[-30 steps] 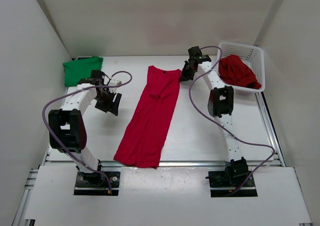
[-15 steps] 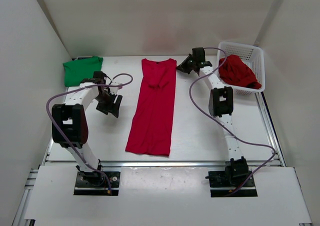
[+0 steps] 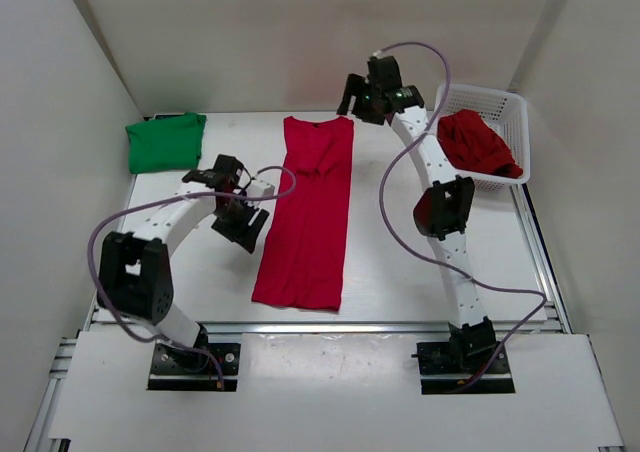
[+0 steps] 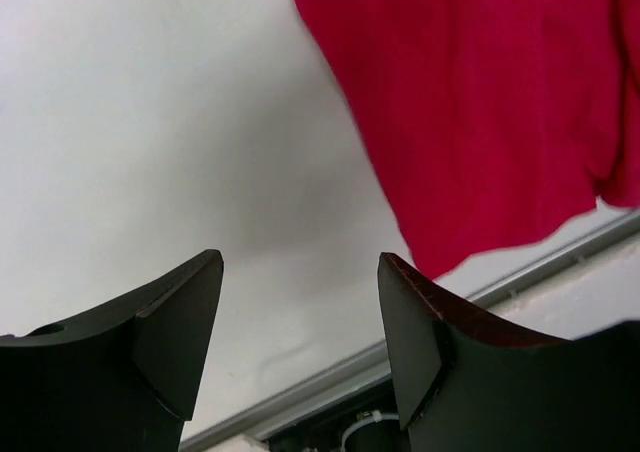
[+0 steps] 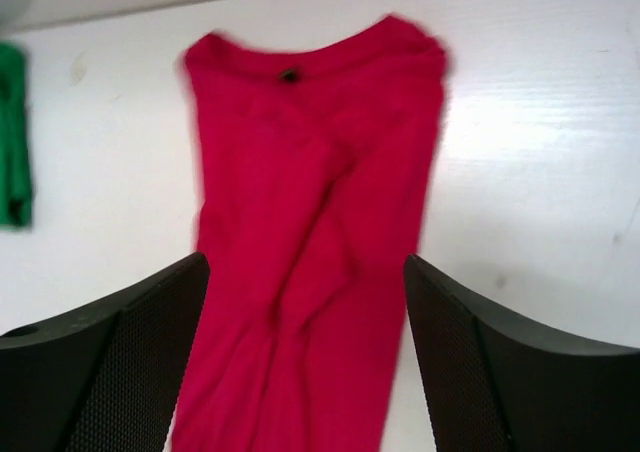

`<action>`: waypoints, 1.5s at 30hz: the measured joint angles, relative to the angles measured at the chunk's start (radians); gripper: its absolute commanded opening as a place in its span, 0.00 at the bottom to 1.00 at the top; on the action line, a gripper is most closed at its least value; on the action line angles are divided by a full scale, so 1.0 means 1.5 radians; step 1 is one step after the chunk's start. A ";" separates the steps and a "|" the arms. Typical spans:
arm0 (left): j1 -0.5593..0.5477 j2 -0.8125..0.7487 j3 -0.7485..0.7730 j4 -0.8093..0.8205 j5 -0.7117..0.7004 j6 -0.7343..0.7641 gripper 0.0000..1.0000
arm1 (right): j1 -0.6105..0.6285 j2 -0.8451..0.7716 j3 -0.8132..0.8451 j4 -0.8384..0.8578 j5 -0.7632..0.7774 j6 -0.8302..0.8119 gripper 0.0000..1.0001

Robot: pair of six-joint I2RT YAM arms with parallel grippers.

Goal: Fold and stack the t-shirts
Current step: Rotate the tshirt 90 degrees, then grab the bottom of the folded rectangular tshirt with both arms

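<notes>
Across the middle of the table lies the long red t-shirt; the right gripper hangs wide and empty near its collar, the left gripper wide, empty beside its edge.

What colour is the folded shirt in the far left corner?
The folded shirt is bright green, clearest from the top external view.

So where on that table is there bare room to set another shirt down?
Barest: the white table between the long flat red cotton t-shirt and the right arm, and in front of the white plastic mesh basket. Crowded: the left arm fills the gap beside the folded green cotton t-shirt.
</notes>
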 measured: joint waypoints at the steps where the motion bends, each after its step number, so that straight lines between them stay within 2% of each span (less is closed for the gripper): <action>1: 0.000 -0.022 -0.018 -0.003 0.002 0.002 0.74 | 0.023 -0.034 -0.001 -0.030 0.025 -0.016 0.81; 2: 0.001 -0.048 -0.038 -0.005 0.003 0.004 0.74 | 0.042 -0.067 -0.004 -0.053 0.044 -0.027 0.79; 4: 0.000 -0.098 -0.082 -0.012 0.003 0.007 0.73 | 0.087 -0.130 -0.003 -0.107 0.076 -0.040 0.67; 6: -0.010 -0.145 -0.127 -0.021 0.001 0.010 0.73 | 0.123 -0.174 0.022 -0.177 0.111 -0.045 0.60; 9: -0.050 -0.198 -0.175 -0.034 0.000 0.019 0.73 | 0.153 -0.239 -0.004 -0.254 0.151 -0.048 0.58; 12: -0.081 -0.238 -0.193 -0.038 0.013 0.024 0.74 | 0.190 -0.344 -0.195 -0.269 0.193 -0.047 0.56; 15: -0.095 -0.265 -0.199 -0.025 0.015 0.021 0.73 | 0.256 -0.446 -0.458 -0.241 0.210 -0.011 0.55; 18: -0.089 -0.270 -0.209 -0.010 0.020 0.019 0.73 | 0.300 -0.581 -0.778 -0.139 0.163 0.049 0.57; 22: -0.091 -0.284 -0.240 0.032 0.017 0.006 0.73 | 0.286 -0.852 -1.148 -0.020 0.102 0.156 0.57; 25: -0.100 -0.301 -0.267 0.060 0.012 -0.007 0.73 | 0.286 -0.946 -1.244 0.048 0.075 0.212 0.55; 31: -0.114 -0.279 -0.278 0.095 -0.009 -0.034 0.68 | 0.304 -0.949 -1.392 0.232 0.015 0.311 0.54; 36: -0.144 -0.189 -0.273 0.101 -0.012 -0.041 0.55 | 0.333 -0.925 -1.452 0.299 -0.014 0.369 0.56; 40: -0.133 -0.100 -0.266 0.099 -0.013 -0.042 0.56 | 0.352 -0.881 -1.452 0.347 -0.033 0.388 0.56; 45: -0.142 -0.089 -0.261 0.089 -0.013 -0.043 0.58 | 0.363 -0.844 -1.452 0.394 -0.056 0.404 0.56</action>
